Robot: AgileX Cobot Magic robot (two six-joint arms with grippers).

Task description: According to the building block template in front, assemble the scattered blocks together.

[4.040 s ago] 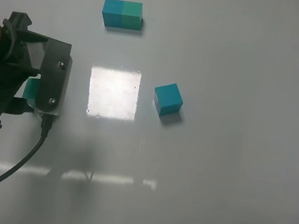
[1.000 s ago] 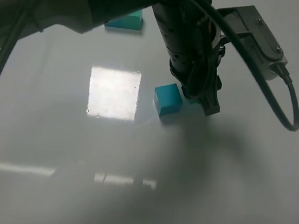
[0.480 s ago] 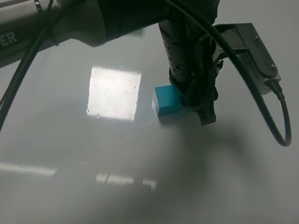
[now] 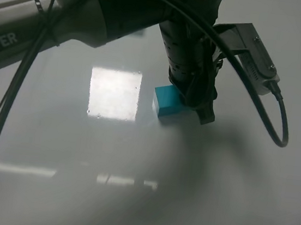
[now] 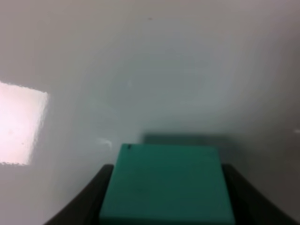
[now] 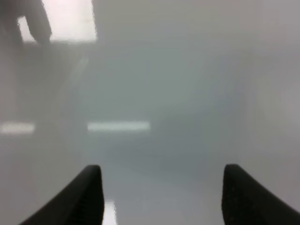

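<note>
My left gripper (image 4: pixel 196 103) has reached across the middle and stands close against the right side of the teal-blue cube (image 4: pixel 165 101) on the table. In the left wrist view the left gripper (image 5: pixel 167 199) is shut on the sea-green cube (image 5: pixel 166 183), with a dark finger (image 5: pixel 91 199) on each side. The sea-green cube is hidden under the gripper in the high view; I cannot tell whether the two cubes touch. My right gripper (image 6: pixel 161 197) is open and empty above bare table. The blue-and-green template is hidden behind the left arm.
The left arm (image 4: pixel 97 7) and its cable (image 4: pixel 281 123) cover the far middle of the grey table (image 4: pixel 228 199). A bright square light reflection (image 4: pixel 114 93) lies left of the teal-blue cube.
The left gripper carried the sea-green cube from the left side across to the teal-blue cube. In the last second it closed in leftward, and the teal-blue cube shifted slightly left.
</note>
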